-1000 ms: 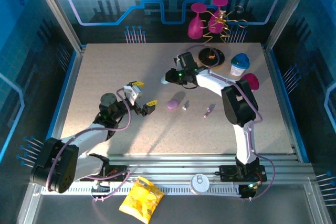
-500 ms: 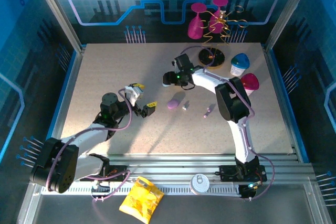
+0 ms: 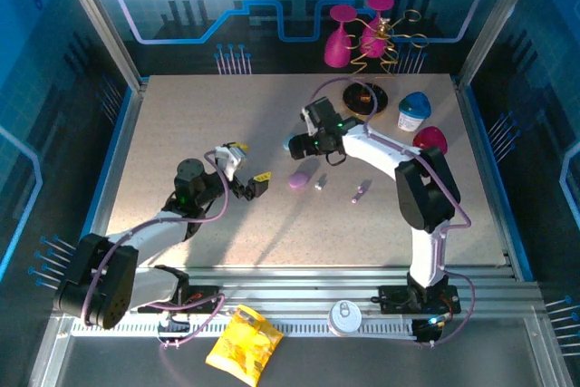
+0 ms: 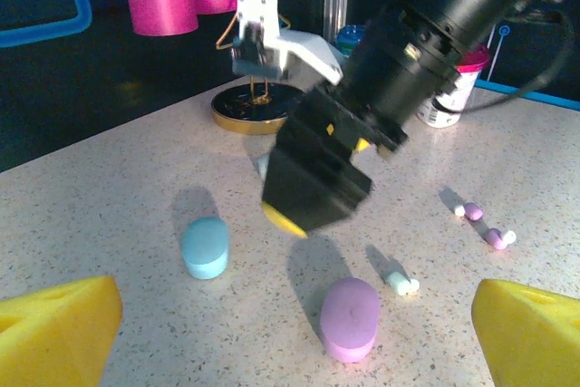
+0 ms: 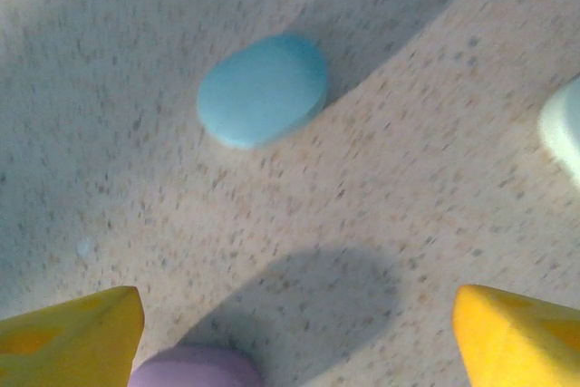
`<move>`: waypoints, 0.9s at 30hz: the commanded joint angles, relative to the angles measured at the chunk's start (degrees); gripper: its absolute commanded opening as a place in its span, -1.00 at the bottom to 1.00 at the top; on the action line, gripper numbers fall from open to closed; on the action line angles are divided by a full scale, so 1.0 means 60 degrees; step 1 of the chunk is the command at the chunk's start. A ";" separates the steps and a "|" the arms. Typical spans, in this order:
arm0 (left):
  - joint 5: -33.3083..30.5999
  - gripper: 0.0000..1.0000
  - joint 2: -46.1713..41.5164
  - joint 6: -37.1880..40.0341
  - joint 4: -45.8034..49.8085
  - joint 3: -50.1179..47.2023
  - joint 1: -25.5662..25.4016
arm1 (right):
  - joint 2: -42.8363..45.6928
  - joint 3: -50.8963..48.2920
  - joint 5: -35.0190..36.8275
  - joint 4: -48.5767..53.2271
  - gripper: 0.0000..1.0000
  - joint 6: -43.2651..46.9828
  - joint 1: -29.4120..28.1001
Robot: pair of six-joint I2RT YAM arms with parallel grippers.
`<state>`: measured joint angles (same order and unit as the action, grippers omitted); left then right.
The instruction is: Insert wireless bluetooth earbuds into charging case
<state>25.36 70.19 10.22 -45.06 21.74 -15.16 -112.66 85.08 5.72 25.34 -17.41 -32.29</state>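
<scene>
Two arms reach out over the speckled table (image 3: 181, 115). On the left, the left gripper (image 3: 250, 162) has its yellow fingers (image 4: 54, 328) spread wide apart, and nothing is between them. Next comes the blue case (image 4: 205, 246), lying flat on the table. The right gripper (image 5: 292, 334) hangs in the air near it, with its fingers (image 5: 517, 337) spread wide too, holding nothing. A purple case (image 3: 300, 180) lies a little nearer to the arms. Just beside it, on its right, is one whitish bud (image 3: 320, 183). Further right, two purple buds (image 4: 497, 237) lie close together. All the buds are on the table, outside the cases. Far to the right, at the back, stands a white cup (image 3: 414, 111) with a blue lid.
</scene>
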 commanded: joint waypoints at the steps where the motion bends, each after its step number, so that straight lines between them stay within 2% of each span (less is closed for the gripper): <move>1: -0.0111 0.99 0.0043 -0.0224 -0.0184 0.0391 0.0006 | -0.0288 -0.0070 0.0492 0.0898 0.77 -0.0372 -0.0446; 8: -0.0181 0.99 0.0001 -0.0229 -0.0051 0.0385 0.0007 | -0.0373 -0.0716 0.0418 0.0749 0.84 -0.1293 -0.1098; 14: -0.0006 0.99 0.0271 -0.0418 -0.0307 0.0453 0.0006 | -0.0927 -0.0098 0.0938 0.1123 0.87 -0.1185 -0.1151; 18: -0.0089 0.99 0.0068 -0.0254 -0.0057 0.0486 0.0007 | -0.1096 0.0134 0.0574 0.1182 0.82 -0.1182 -0.1206; 23: -0.0112 0.99 -0.0035 -0.0231 0.0002 0.0407 0.0007 | -0.1293 0.0229 0.0708 0.1400 0.82 -0.1025 -0.1336; 27: -0.0154 0.99 -0.0058 -0.0209 0.0049 0.0406 0.0007 | -0.1103 0.0134 0.0729 0.1548 0.56 -0.0899 -0.1482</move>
<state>24.82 71.11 8.95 -45.23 22.85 -15.16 -118.96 85.01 9.10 31.92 -23.22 -39.77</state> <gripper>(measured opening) 0.994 0.795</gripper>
